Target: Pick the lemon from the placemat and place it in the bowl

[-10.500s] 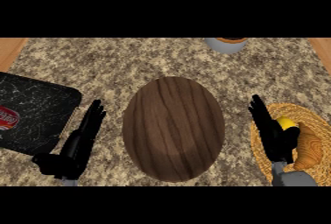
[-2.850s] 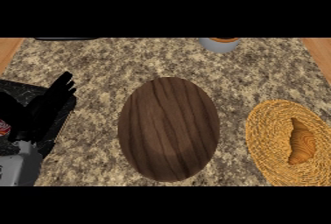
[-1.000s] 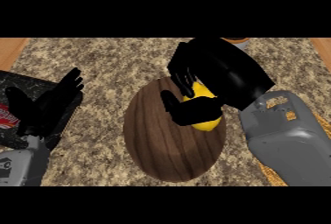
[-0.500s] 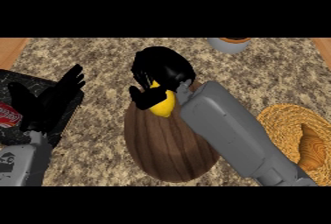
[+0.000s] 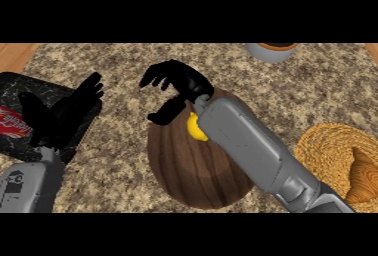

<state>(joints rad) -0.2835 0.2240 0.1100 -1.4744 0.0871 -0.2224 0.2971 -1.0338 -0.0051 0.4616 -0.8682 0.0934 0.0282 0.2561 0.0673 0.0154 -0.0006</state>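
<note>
Opened since the view half a second ago, my right hand (image 5: 179, 84) no longer wraps the lemon (image 5: 195, 128); its fingers are now spread and relaxed, holding nothing, and the fruit shows just below my wrist.

At far left, a black tray (image 5: 21, 86) with a red-printed item (image 5: 10, 128) lies on the speckled worktop (image 5: 111, 55). It has no part in the task. My left hand (image 5: 68, 114) rests over the tray's right edge, fingers straight and upward, empty. I judge it is parked there to leave the centre free for the other arm.

My right hand hovers over the upper-left rim of the wooden bowl (image 5: 192, 175), past the point of release, so that the lemon comes away inside the rim, not outside it.

The lemon sits within the bowl's outline, in its upper part, touching or just beside my grey right forearm (image 5: 247, 150), which hides part of it. I cannot tell whether it has settled on the wood.

My forearm crosses the bowl diagonally because it reaches in from the lower right.

A grey cup (image 5: 269, 51) stands at the top edge.

At right, the woven placemat (image 5: 325, 145) now carries only a croissant (image 5: 364, 175). By my judgement the task is done or nearly done.
</note>
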